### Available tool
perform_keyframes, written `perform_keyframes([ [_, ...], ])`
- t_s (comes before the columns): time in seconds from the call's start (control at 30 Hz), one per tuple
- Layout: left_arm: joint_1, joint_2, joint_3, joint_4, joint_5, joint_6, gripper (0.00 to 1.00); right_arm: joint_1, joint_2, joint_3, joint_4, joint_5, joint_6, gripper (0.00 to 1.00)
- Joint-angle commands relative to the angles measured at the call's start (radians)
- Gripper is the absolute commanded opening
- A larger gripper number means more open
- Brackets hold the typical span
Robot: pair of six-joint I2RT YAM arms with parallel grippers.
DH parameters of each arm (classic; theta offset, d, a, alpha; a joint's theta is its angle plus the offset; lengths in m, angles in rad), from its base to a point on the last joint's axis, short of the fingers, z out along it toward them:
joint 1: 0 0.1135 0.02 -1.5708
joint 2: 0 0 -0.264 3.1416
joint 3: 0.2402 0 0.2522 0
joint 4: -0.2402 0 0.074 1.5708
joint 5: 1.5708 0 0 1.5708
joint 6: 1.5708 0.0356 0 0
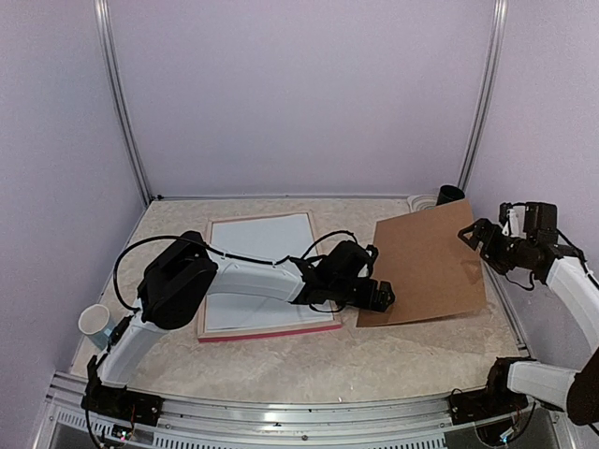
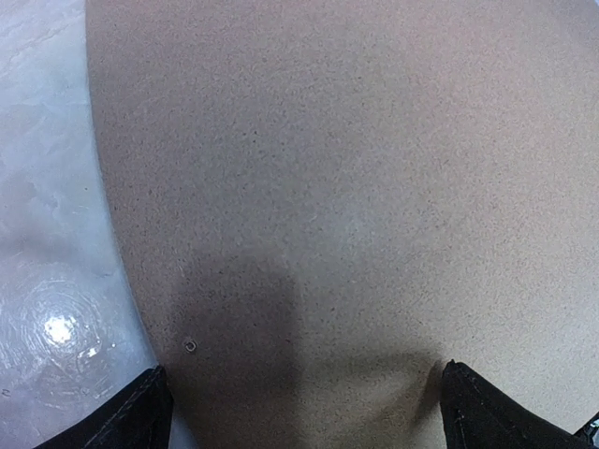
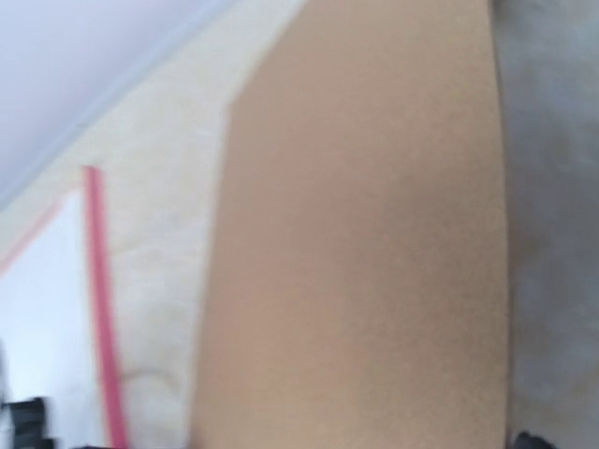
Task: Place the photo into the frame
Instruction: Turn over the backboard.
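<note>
A cup [image 1: 94, 321] stands at the table's [image 1: 309, 360] 8 o'clock edge. The frame [image 1: 271, 331] lies flat left of centre, filled by a white sheet [image 1: 262, 271]; no print shows. At its 3 o'clock lies a brown board [image 1: 426, 262]. The left gripper [image 1: 382, 297] hovers over the board's 7 o'clock corner, fingers spread wide, gripping nothing. The right gripper [image 1: 475, 234] is at the board's 2 o'clock edge, also wide apart and empty.
</note>
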Motion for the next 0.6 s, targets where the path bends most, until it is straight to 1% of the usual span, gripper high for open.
perform_keyframes([
  [0.0,-0.029,0.049,0.001,-0.030,0.088,-0.023,0.98,0.019,-0.010,0.009,-0.010,-0.318,0.065,0.96],
  [0.13,-0.028,0.037,-0.011,-0.026,0.085,-0.026,0.98,0.019,-0.015,0.005,0.047,-0.402,0.113,0.96],
  [0.27,-0.027,0.018,-0.039,-0.010,0.085,-0.033,0.98,0.018,-0.015,-0.020,0.160,-0.504,0.194,0.96],
  [0.57,-0.007,-0.043,-0.114,0.023,0.089,-0.051,0.98,0.019,-0.014,-0.071,0.389,-0.619,0.372,0.96],
])
